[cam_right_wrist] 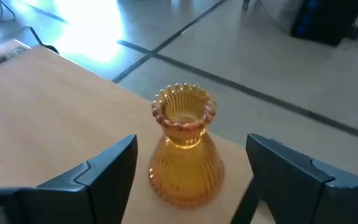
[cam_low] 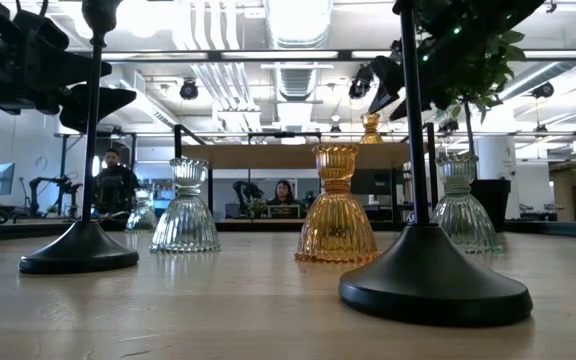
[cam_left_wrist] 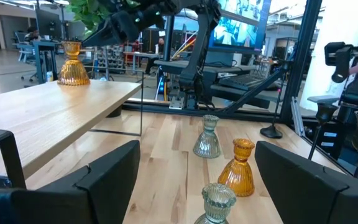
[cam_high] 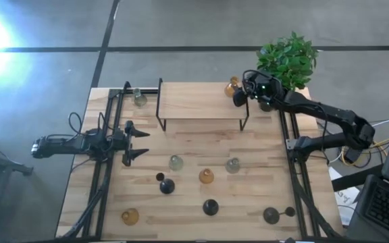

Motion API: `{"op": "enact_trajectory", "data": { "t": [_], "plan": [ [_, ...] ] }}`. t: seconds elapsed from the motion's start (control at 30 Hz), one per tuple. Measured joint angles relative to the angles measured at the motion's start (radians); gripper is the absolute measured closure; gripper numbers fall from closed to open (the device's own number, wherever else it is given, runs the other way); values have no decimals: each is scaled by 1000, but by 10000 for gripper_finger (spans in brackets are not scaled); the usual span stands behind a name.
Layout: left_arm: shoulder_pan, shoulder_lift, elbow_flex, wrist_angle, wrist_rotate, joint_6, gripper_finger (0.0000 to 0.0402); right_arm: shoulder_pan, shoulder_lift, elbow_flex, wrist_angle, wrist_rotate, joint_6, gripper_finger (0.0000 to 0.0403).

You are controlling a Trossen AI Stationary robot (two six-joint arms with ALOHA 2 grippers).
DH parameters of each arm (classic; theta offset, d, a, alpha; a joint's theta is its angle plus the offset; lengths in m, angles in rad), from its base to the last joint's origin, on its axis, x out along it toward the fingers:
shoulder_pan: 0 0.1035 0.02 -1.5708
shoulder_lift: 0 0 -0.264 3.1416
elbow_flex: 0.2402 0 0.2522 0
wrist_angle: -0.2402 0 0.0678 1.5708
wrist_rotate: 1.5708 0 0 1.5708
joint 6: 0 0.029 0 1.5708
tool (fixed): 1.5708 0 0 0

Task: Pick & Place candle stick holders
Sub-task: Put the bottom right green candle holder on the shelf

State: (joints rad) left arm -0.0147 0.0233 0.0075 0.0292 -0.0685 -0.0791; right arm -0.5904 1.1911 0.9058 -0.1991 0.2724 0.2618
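An amber glass holder (cam_right_wrist: 183, 152) stands upright on the wooden shelf (cam_high: 201, 101) near its far right corner; it also shows in the high view (cam_high: 231, 86). My right gripper (cam_right_wrist: 191, 180) is open, its fingers on either side of the holder and apart from it. My left gripper (cam_high: 137, 143) is open and empty over the table's left side. On the table stand clear holders (cam_high: 175, 162) (cam_high: 233, 165), an amber one (cam_high: 206, 177) and black ones (cam_high: 167, 185) (cam_high: 211, 206).
A potted green plant (cam_high: 289, 59) stands at the far right behind my right arm. Another clear holder (cam_high: 139, 98) stands at the far left, an amber one (cam_high: 130, 217) at the near left, and a dark one (cam_high: 271, 215) at the near right.
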Motion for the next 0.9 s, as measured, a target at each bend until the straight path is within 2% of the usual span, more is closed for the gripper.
{"op": "enact_trajectory", "data": {
  "t": [0.2, 0.3, 0.57, 0.8, 0.9],
  "plan": [
    [0, 0, 0, 0, 0, 0, 78, 40, -110, 0, -65, -136, 87, 105],
    [0, 0, 0, 0, 0, 0, 78, 101, -173, 0, -136, -154, 94, 112],
    [0, 0, 0, 0, 0, 0, 78, 322, -304, 1, -292, -140, 152, 134],
    [0, 0, 0, 0, 0, 0, 78, 541, -311, 0, -559, -102, 367, 152],
    [0, 0, 0, 0, 0, 0, 78, 652, -285, -17, -670, -48, 462, 159]
  ]
}}
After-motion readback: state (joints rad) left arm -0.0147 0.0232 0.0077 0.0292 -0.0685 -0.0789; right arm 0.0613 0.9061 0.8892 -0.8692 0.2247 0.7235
